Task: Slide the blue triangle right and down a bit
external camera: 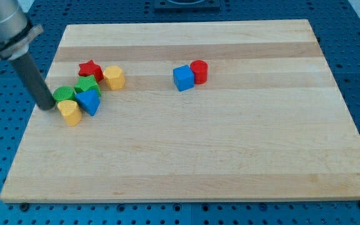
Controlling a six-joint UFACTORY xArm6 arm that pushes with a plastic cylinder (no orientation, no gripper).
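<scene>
Your tip [45, 107] down on table [186, 162], far left, touching green block [64, 94]. Rod end effector has no jaws, holds nothing. Blue triangle [89, 101] just right, between yellow block [70, 112] and green star [87, 85].

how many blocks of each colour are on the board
Red: 2, the red star and the red cylinder
Yellow: 2, the yellow hexagon and the yellow block
Green: 2, the green star and the green cylinder
Blue: 2, the blue triangle and the blue cube
Total: 8
</scene>
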